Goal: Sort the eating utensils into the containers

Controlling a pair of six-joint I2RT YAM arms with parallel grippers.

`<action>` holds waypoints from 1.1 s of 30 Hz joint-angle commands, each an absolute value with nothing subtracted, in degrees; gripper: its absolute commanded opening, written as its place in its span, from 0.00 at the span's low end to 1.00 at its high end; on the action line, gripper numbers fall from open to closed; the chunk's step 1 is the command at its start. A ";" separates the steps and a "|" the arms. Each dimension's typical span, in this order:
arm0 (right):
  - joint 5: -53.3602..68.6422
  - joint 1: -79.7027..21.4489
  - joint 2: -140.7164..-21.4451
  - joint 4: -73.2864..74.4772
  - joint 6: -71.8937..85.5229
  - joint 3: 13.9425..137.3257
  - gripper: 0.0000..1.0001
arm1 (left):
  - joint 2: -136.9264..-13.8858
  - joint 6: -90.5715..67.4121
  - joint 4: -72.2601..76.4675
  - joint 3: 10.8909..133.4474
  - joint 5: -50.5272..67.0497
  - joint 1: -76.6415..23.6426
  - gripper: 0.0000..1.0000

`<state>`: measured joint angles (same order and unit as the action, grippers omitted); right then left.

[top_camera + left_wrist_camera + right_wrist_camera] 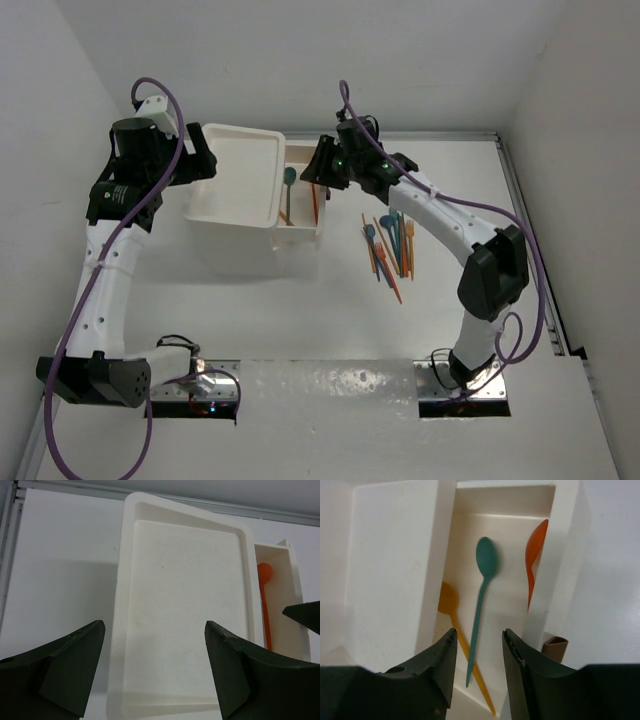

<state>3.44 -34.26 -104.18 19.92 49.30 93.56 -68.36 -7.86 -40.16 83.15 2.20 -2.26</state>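
Lying in smooth white drawer (pixel 567 555), slim oval-bowled teal spoon (pixel 481 610)

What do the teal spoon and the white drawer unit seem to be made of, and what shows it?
Teal spoon: probably moulded plastic; it is thin, one even colour and smooth with a soft sheen. Drawer unit: likely plastic too; it is opaque matte white, with thin walls and rounded moulded corners on its tray top. Looks alone cannot confirm either.

A: We log the left gripper (pixel 154 630) with jaws wide apart, the white tray-like top (pixel 185 580) framed between them.
B: We add: orange spoon (pixel 265 605) lying in the open drawer (pixel 287 575), right side.
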 commanded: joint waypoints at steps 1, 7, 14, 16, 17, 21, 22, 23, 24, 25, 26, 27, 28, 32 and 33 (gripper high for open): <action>-0.17 -34.10 -100.82 21.88 41.96 96.50 0.42 | -66.88 -8.17 -39.02 84.20 2.55 -2.72 0.79; -9.49 -28.31 -91.86 24.26 30.07 86.86 0.26 | -66.97 -8.00 -39.02 84.29 2.46 -2.72 0.79; -9.14 -20.13 -92.54 27.33 19.79 75.87 0.20 | -67.41 -7.91 -38.94 84.29 2.46 -2.73 0.79; -9.14 -19.34 -93.77 26.98 16.89 74.36 0.19 | -67.94 -8.00 -38.85 84.37 2.63 -2.73 0.79; -9.05 -18.90 -95.43 26.55 15.83 73.22 0.19 | -67.94 -8.00 -38.93 84.37 2.81 -2.81 0.79; -9.05 -18.02 -100.18 26.81 13.01 72.69 0.20 | -68.03 -8.00 -39.02 84.73 2.46 -2.72 0.79; -8.88 -17.93 -100.98 26.72 12.66 72.77 0.21 | -68.11 -7.91 -39.11 84.73 2.29 -2.72 0.79; -8.62 -17.84 -101.94 26.46 12.57 72.86 0.21 | -68.12 -7.91 -39.11 84.81 2.02 -2.72 0.79; -8.79 -17.67 -103.78 26.37 12.57 73.04 0.22 | -68.12 -7.91 -39.11 84.81 1.93 -2.72 0.79; -8.88 -17.75 -104.67 26.45 12.57 73.47 0.22 | -68.20 -7.91 -39.11 84.73 1.85 -2.72 0.79; -8.79 -17.67 -105.55 26.37 12.66 73.65 0.22 | -68.20 -7.91 -39.11 84.73 1.85 -2.72 0.79; -8.70 -17.58 -106.34 26.11 12.74 73.65 0.22 | -68.38 -7.91 -39.20 84.81 1.85 -2.81 0.79; -8.61 -17.58 -107.74 25.93 12.83 73.65 0.22 | -68.47 -7.91 -39.20 84.90 1.85 -2.73 0.79; -8.09 -17.23 -110.65 25.14 12.92 73.83 0.21 | -68.55 -7.65 -39.37 85.08 1.15 -2.72 0.79; -8.17 -17.23 -111.09 25.14 13.01 73.83 0.21 | -68.55 -7.65 -39.37 85.08 1.14 -2.72 0.79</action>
